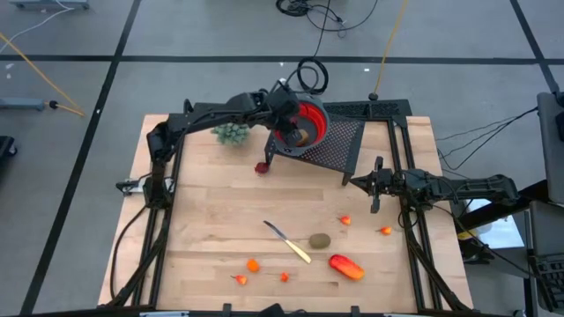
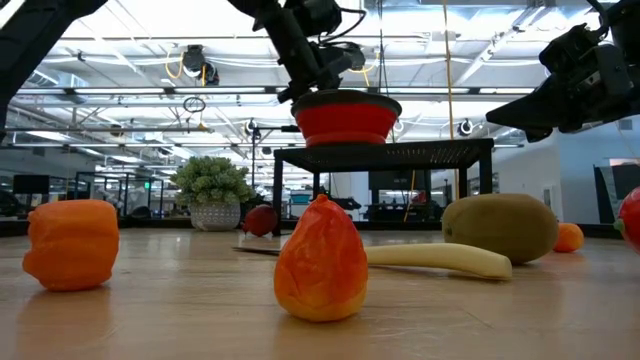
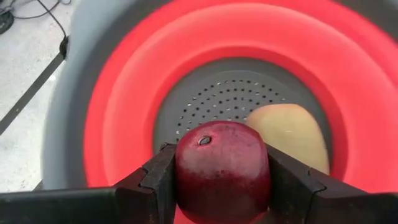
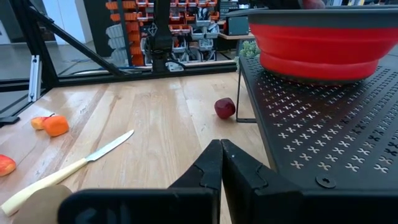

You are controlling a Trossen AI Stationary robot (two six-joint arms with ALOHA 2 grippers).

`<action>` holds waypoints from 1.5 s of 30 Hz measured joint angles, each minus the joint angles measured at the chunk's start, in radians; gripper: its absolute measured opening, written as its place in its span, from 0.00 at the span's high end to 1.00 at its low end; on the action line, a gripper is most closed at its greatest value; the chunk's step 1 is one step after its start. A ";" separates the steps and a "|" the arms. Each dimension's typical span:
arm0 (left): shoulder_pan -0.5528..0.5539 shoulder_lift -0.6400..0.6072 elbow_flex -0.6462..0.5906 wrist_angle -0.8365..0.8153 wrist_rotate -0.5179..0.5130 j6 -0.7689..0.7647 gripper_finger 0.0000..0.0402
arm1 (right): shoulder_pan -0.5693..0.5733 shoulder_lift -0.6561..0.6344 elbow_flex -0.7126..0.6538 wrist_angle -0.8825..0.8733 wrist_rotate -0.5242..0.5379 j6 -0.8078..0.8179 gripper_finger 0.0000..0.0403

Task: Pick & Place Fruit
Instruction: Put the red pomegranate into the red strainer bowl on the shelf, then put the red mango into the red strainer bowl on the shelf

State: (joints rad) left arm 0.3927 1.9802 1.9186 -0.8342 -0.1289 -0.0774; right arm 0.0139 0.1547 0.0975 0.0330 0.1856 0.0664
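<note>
While over red bowl [image 3: 124, 93] | left gripper [image 3: 221, 186] clamps dark red fruit [image 3: 222, 165]

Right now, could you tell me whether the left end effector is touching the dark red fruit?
Touching. The left wrist view shows the left end effector clamping the dark red fruit from both sides.

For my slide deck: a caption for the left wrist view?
Left gripper holds a dark red fruit over the red bowl.

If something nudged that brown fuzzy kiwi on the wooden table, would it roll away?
Probably a little: the brown oval kiwi is rounded and lies on its side, so it might wobble or roll sideways. It looks like a light, stiff toy. The pale-handled knife lying in front might stop it.
</note>
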 joint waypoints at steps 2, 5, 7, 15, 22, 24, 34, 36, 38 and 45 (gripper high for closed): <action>0.001 0.004 0.000 0.000 -0.003 -0.003 0.52 | 0.000 0.000 0.000 0.000 0.000 0.000 1.00; 0.001 0.007 0.000 -0.009 -0.003 -0.009 0.48 | 0.000 0.000 0.000 0.000 0.000 0.000 1.00; 0.001 0.007 0.000 -0.005 -0.002 -0.005 0.45 | 0.000 0.000 0.000 0.000 0.000 0.000 1.00; 0.002 0.011 0.000 -0.003 -0.003 -0.003 0.37 | 0.000 0.000 0.000 0.000 0.000 0.000 1.00; 0.000 -0.060 -0.001 0.033 -0.007 -0.004 0.36 | 0.000 0.000 0.000 0.000 0.000 0.000 1.00; -0.004 -0.098 -0.001 0.032 -0.019 -0.017 0.36 | 0.000 0.000 0.000 0.000 0.000 0.000 1.00; -0.045 -0.242 -0.001 0.007 -0.039 -0.034 0.37 | 0.000 0.000 0.000 0.000 -0.003 0.000 1.00; -0.053 -0.254 -0.001 0.001 -0.039 -0.039 0.38 | 0.000 0.000 0.000 0.000 -0.003 0.000 1.00; -0.063 -0.262 -0.001 0.000 -0.040 -0.055 0.41 | 0.000 0.000 0.000 0.000 -0.003 0.000 1.00; -0.109 -0.260 -0.001 -0.009 -0.036 -0.076 0.61 | 0.000 0.000 0.000 0.000 -0.003 0.000 1.00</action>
State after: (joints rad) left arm 0.2833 1.7201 1.9179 -0.8430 -0.1652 -0.1533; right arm 0.0135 0.1551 0.0975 0.0330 0.1822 0.0662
